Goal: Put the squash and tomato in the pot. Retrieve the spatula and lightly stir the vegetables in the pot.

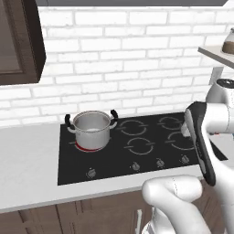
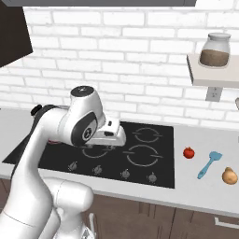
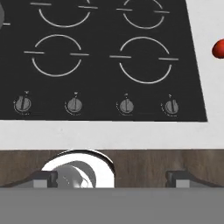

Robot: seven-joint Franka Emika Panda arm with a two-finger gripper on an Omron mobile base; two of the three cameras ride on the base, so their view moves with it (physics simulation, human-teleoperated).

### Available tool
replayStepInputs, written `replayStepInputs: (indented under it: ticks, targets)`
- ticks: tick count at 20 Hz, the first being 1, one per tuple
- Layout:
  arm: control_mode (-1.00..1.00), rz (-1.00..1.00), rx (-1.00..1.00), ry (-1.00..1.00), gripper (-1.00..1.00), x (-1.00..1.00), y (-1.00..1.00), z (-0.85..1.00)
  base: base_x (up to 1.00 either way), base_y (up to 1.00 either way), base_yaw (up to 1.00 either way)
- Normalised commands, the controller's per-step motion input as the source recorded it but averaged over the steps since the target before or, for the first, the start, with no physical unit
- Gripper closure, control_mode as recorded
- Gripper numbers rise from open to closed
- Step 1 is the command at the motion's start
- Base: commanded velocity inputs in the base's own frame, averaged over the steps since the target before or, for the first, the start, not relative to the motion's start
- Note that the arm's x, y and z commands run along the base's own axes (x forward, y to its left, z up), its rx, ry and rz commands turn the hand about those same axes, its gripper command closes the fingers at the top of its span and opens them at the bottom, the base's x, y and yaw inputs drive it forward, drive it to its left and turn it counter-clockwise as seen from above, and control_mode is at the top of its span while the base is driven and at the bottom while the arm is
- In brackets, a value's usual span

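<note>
Steel pot [image 1: 92,129] sits on the single left burner of the black cooktop [image 1: 137,157], on the ring glowing red under it, two black loop handles out to the sides; inside looks bare, no vegetables seen. Gripper [image 3: 111,178] hangs above the cooktop's front edge, at roughly 3 o'clock from the pot, jaws spread wide and holding nothing, probably just staged for a first pick. On the counter [image 2: 205,189] right of the cooktop lie the tomato [image 2: 188,152], then the teal spatula [image 2: 209,164] at its 4 o'clock, then the squash [image 2: 229,176], all apart and untouched. Jar [image 2: 215,50] on the shelf [image 2: 212,74] holds brown stuff.
</note>
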Motion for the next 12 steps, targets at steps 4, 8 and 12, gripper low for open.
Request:
replayStepInputs:
  ticks: [4,8,12]
  targets:
    - [-1.00,-0.01,-0.06,0.04,-1.00,-0.13,-1.00,-0.56,0.00,0.00,0.00]
    - [-1.00,-0.02,-0.02,0.02,-1.00,0.00,-1.00,-0.29,0.00,0.00,0.00]
    - [-1.00,-0.09,0.02,0.07,-1.00,0.00,-0.88,0.00,0.00,0.00,0.00]
